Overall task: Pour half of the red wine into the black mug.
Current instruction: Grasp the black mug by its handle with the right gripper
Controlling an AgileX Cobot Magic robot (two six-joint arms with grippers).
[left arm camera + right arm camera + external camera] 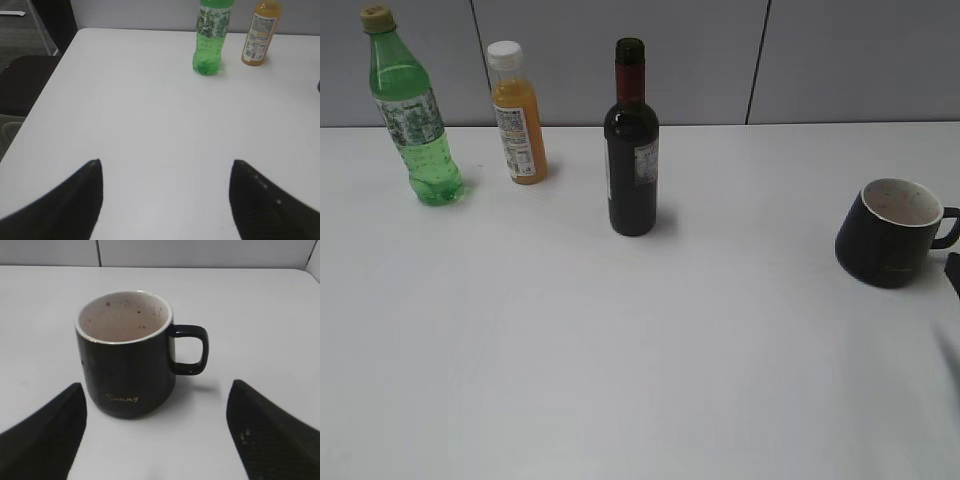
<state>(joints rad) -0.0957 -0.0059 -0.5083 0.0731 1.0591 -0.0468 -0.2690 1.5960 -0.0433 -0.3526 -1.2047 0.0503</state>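
Observation:
The red wine fills a dark glass bottle (632,150) with a red foil neck and an open mouth, upright at mid-table. Neither gripper is near it. The black mug (890,235) stands at the right. In the right wrist view the mug (125,370) is upright with a speckled white inside, its handle (192,350) pointing right. My right gripper (156,385) is open and holds nothing, with the mug just ahead of its jaws. My left gripper (165,162) is open over bare table and is out of the exterior view.
A green plastic bottle (415,120) and an orange juice bottle (518,115) stand at the back left, also seen as green bottle (207,45) and juice bottle (259,35). The table's left edge (35,107) drops to a dark chair (20,82).

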